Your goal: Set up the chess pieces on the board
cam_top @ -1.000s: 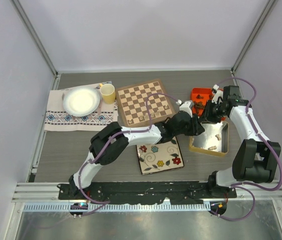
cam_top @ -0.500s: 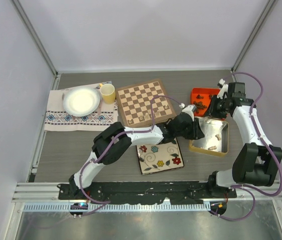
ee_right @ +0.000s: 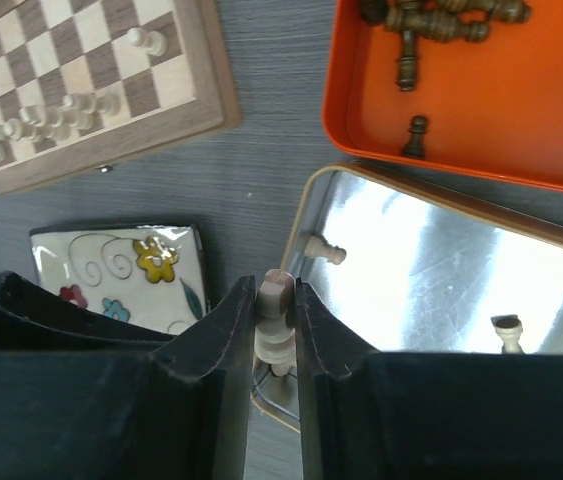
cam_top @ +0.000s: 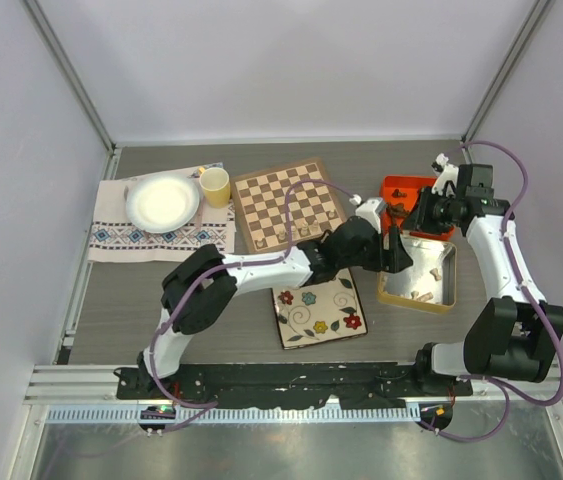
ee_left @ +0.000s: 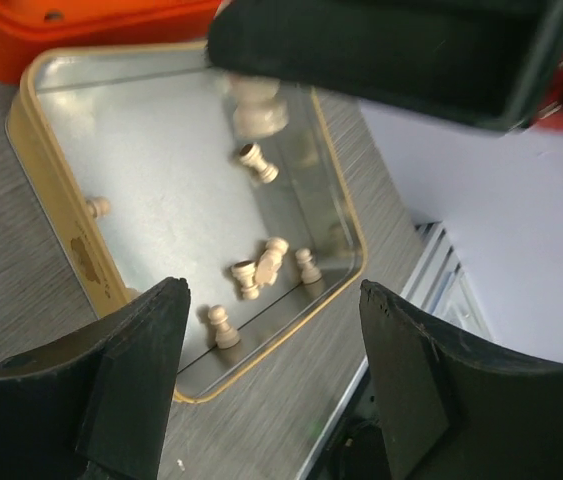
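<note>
The board (cam_top: 286,205) lies at the back centre. A row of pale chess pieces (ee_right: 51,120) stands along its near edge (ee_right: 111,150). My right gripper (ee_right: 274,288) is shut on a pale piece (ee_right: 277,340) above the left rim of the silver tin (ee_right: 431,260). In the top view the right gripper (cam_top: 431,212) hovers between the tin (cam_top: 441,290) and the orange tray (cam_top: 401,186). My left gripper (ee_left: 271,300) is open and empty over the tin (ee_left: 141,170), where several pale pieces (ee_left: 261,265) lie. In the top view the left gripper (cam_top: 393,250) is at the tin's left edge.
Dark pieces (ee_right: 431,25) lie in the orange tray (ee_right: 481,120). A floral plate (cam_top: 319,312) sits in front of the board. A white plate (cam_top: 163,200) and a yellow cup (cam_top: 215,186) rest on a patterned cloth (cam_top: 111,235) at the left.
My left gripper has opened wide beside the tin. The right gripper, still holding its pale piece, has drawn back slightly toward the orange tray.
</note>
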Robot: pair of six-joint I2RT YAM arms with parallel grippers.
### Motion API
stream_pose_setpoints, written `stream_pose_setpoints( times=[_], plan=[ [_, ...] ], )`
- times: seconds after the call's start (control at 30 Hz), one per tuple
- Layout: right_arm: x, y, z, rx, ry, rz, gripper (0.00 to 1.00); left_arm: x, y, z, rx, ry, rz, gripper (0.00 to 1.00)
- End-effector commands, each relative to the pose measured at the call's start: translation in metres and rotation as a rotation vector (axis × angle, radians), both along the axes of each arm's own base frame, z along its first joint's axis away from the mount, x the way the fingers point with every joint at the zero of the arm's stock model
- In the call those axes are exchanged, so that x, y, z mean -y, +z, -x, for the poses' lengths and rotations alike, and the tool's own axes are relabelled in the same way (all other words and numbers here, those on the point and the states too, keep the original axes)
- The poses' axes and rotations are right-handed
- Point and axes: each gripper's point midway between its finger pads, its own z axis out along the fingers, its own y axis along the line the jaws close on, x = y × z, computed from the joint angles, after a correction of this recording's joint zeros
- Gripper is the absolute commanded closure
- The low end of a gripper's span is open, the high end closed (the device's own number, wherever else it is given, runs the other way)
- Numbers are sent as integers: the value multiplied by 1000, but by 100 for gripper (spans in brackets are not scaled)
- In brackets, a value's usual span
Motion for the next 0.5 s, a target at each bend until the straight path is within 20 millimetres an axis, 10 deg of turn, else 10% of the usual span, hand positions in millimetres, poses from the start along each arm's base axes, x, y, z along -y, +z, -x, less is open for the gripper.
stream_pose_setpoints(
  times=[0.0,0.47],
  plan=[
    [-26,19,11,25,85,-137,99,-10,43,-27,61,74,93,27],
    [-47,20,32,-25,146,-239,99,-3,49,-61,79,159,82,42]
  ],
)
